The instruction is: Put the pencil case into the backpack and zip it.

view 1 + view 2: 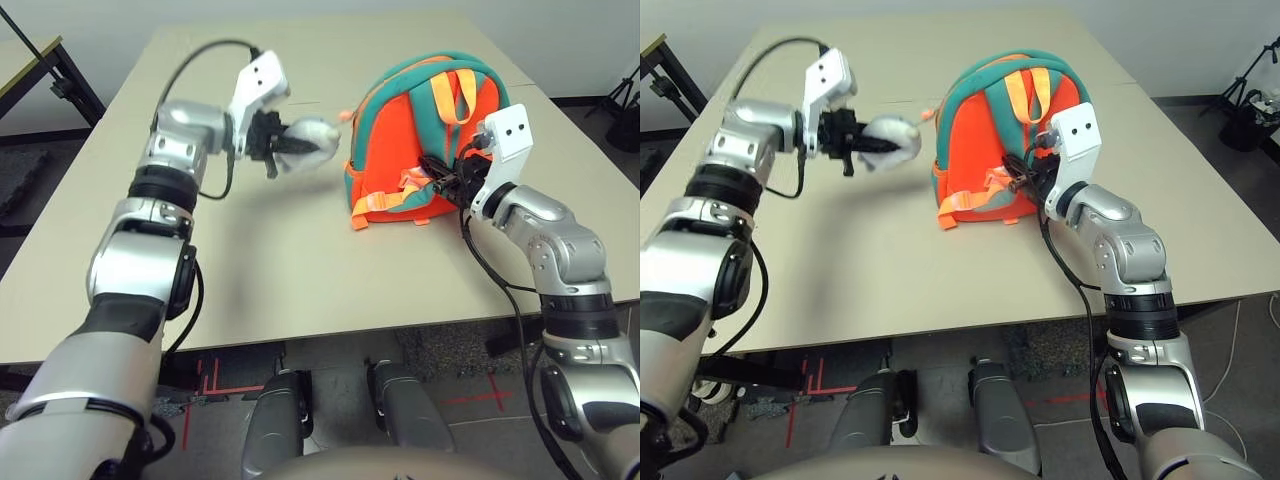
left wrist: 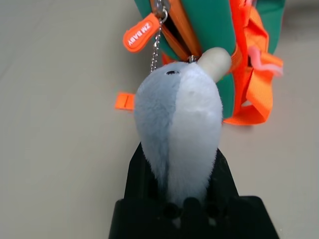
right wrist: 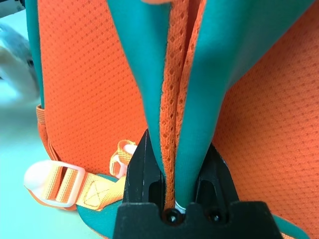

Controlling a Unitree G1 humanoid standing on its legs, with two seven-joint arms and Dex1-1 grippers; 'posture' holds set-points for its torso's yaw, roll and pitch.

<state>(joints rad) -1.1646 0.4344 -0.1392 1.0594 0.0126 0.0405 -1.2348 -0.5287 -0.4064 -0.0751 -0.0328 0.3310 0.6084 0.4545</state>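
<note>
My left jaws (image 2: 175,191) grip the plush fish (image 2: 179,124) and my right jaws (image 3: 174,191) clench the straps (image 3: 180,99) of the backpack (image 1: 395,130) between them, so I should pull the toy gently, bracing the bag.

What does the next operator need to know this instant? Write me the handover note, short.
Left gripper: shut on the plush toy, which hangs at the zip of the backpack.
Right gripper: shut on the backpack's teal shoulder straps.
Backpack: upright on the table, strap side facing the robot.
Done: both grips made. Whether the pencil case is inside cannot be told from here.
Left: the zip looks at least partly open by the toy; probably hold the straps and pull the toy to close it, after confirming the case is in.
</note>
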